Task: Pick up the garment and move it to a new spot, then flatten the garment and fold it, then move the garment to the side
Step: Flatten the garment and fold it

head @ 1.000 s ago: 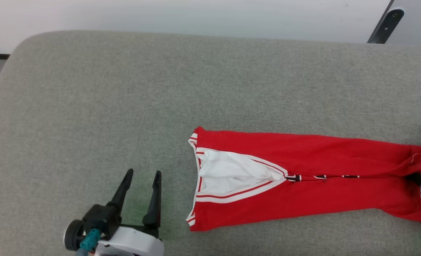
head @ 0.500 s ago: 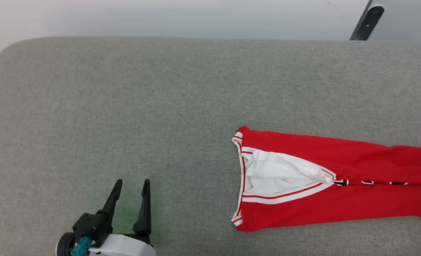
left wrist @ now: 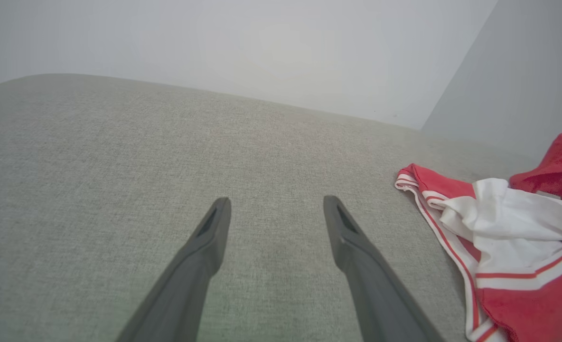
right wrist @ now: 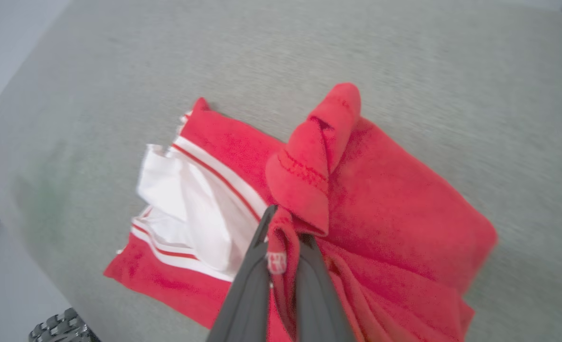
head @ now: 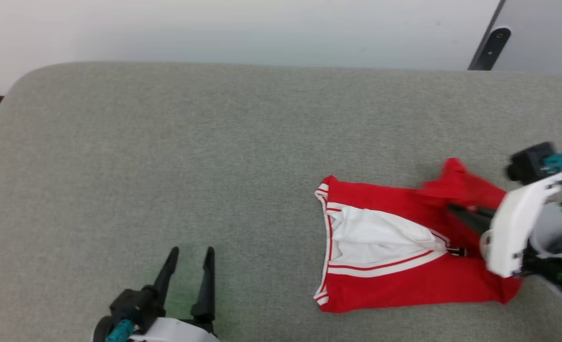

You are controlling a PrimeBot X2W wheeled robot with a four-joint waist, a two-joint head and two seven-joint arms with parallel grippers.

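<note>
Your right tool (right wrist: pixel 285 227) now pinches the garment (head: pixel 404 285) by its hem, doubling the formerly stretched length leftward. The fold looks underway, while your left tool (head: pixel 192 251) idles open, lower left.

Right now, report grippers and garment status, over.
Left gripper open, apart from the garment, over grey cushion. Right gripper shut on garment's red end, bunched over its body. No obstacle seen.

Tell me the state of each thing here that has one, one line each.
garment: lying on the grey cushion, one red end pinched up and doubled over the rest.
right gripper: shut on the garment.
left gripper: open, empty, apart from the garment.
</note>
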